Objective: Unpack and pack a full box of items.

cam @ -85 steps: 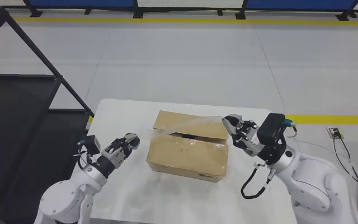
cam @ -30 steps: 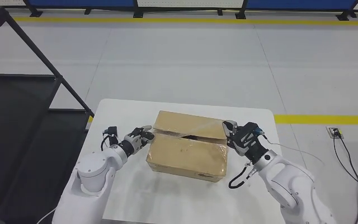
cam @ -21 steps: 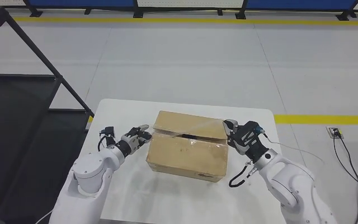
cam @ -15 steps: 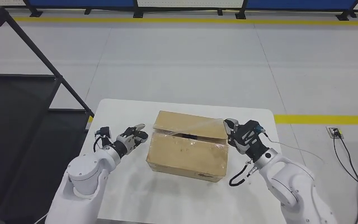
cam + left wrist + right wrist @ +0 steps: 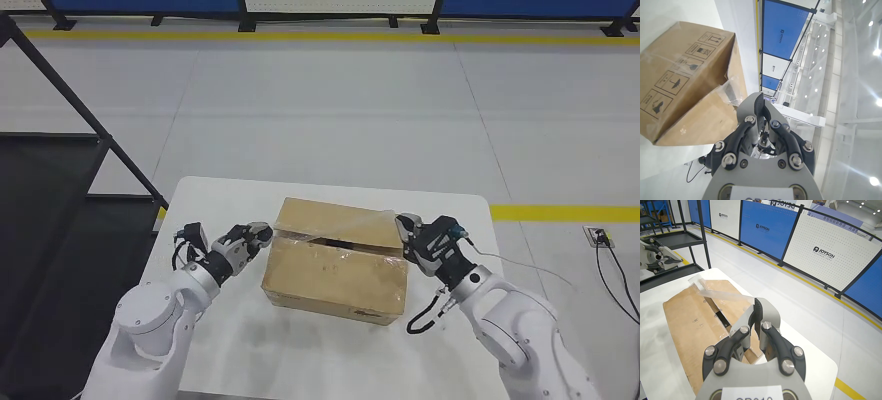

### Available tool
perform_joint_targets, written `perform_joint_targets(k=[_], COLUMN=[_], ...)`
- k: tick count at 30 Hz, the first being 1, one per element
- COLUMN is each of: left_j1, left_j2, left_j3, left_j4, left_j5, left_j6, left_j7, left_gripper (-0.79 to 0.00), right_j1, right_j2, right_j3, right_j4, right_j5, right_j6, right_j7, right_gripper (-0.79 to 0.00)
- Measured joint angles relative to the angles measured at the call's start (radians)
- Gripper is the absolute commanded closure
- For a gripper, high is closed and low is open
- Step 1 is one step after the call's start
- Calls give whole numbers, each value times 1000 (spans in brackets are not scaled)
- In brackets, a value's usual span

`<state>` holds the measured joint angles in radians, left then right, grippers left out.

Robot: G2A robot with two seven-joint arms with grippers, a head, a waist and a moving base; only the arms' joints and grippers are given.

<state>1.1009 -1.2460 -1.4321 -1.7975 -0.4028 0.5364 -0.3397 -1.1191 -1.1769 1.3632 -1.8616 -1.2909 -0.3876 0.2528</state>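
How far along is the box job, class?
Done: the tape is stuck down at one end of the box's top seam, still showing a dark gap. In hand: the right hand pinches one tape end; the left hand is shut beside the box. Left: the tape to lower and press onto the closed flaps.

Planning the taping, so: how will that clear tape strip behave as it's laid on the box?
Probably floppy and almost weightless: the tape is a thin see-through ribbon stretched above the box from the right gripper. Likely to cling and curl onto itself, as its far end looks crumpled at the box corner.
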Motion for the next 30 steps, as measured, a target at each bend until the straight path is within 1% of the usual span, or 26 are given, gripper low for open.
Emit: perform_joint_targets(k=[5,8,14,18,19,21,22,23,25,28,30], left_j1=[-71,-98,-125,-135,-136,-137,-137,-137,-138,-139,-141], left_j2=[-15,-22,-28,-31,-32,-33,-33,-33,-34,-34,-35], left_j3=[87,115,137,144,146,152,154,157,160,163,165], left_j4=[107,155,211,228,229,231,233,235,239,247,252], left_j5=[-4,-16,-28,-35,-36,-37,-35,-32,-30,-29,-30], left_j6=[-21,-34,-48,-51,-51,-50,-49,-48,-48,-49,-50], left_j7=[58,77,94,99,99,97,96,95,94,92,92], left_gripper=[0,0,0,0,0,0,0,0,0,0,0], right_j1=[-1,-2,-2,1,1,2,2,3,3,4,5], right_j2=[1,1,3,4,4,4,4,4,4,5,5], right_j3=[-2,-1,-2,-3,-3,-3,-4,-4,-4,-4,-4], right_j4=[0,0,5,10,11,12,13,14,15,18,19], right_j5=[0,1,2,2,2,3,4,6,9,12,14], right_j6=[-2,-5,-24,-32,-32,-32,-32,-31,-31,-31,-32], right_j7=[-3,-3,-10,-12,-12,-10,-10,-9,-9,-8,-8], right_gripper=[0,0,0,0,-25,-268,-360,-385,-363,-379,-376])
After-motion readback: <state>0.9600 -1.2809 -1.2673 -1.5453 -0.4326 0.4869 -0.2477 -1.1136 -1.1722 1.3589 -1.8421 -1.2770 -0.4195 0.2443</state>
